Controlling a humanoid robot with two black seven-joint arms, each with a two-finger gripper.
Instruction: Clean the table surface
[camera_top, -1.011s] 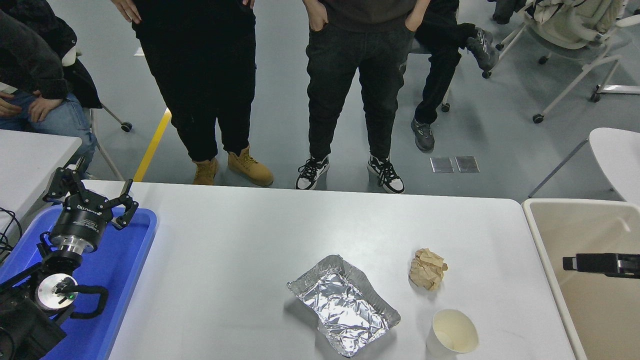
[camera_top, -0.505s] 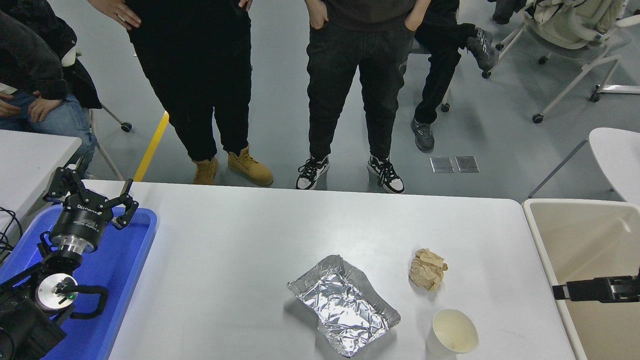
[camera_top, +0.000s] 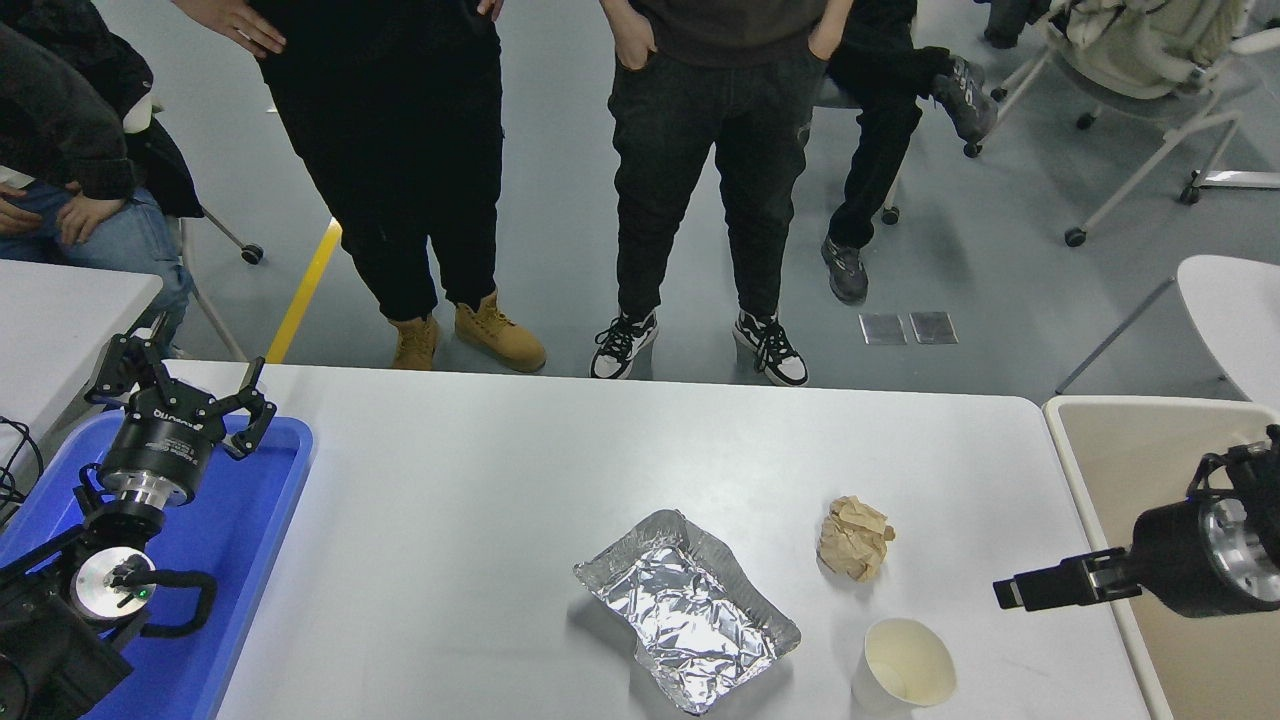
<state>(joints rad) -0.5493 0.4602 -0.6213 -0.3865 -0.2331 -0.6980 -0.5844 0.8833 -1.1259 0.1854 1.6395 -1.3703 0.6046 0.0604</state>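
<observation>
Rubbish sits in a loose cluster on the worktop (camera_top: 480, 500), all of it lying to the left of the right tool (camera_top: 1010, 592) as the head camera sees it. That tool comes in from the right edge, hanging over the worktop's right margin beside a beige bin (camera_top: 1150, 450), its narrow black tip pointing left toward the clutter; whether it is released or clenched I cannot tell from this angle. Nearest to it is a white paper cup (camera_top: 905, 668), standing upright a little below and left of the tip. A crumpled brown paper ball (camera_top: 855, 538) lies slightly above and further left, apart from the cup. Beyond both, further left, a crinkled foil tray (camera_top: 688, 610) lies with its long axis running diagonally, upper left to lower right.

The left tool (camera_top: 180, 395) is parked well away at the far left over a blue tray (camera_top: 270, 500), its fingers spread and holding nothing.

By my reading, the right arm is plainly the nearer one, and a leftward reach would meet the cup or the paper ball first.
</observation>
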